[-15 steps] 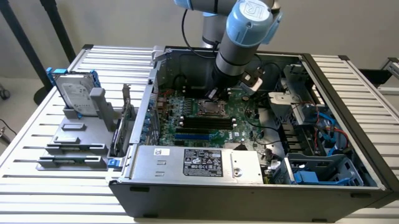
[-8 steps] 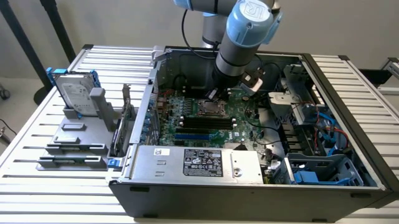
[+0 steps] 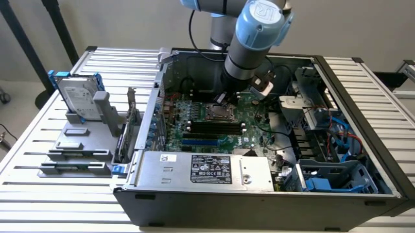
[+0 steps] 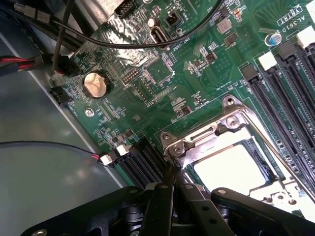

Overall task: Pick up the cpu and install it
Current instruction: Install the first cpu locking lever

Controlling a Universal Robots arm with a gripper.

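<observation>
The cpu shows as a pale, shiny square lying flat inside the metal frame of the socket on the green motherboard. In the exterior view the socket sits mid-board inside the open computer case. My gripper hangs just above the socket's corner, beside the cpu, and its black fingers are pressed together with nothing between them. In the exterior view the gripper hangs under the blue-grey arm, low over the board.
Black memory slots run beside the socket. Loose black cables cross the board near a coin battery. The labelled power-supply box fills the case's front. A hard drive in a blue bracket stands on a grey fixture outside the case.
</observation>
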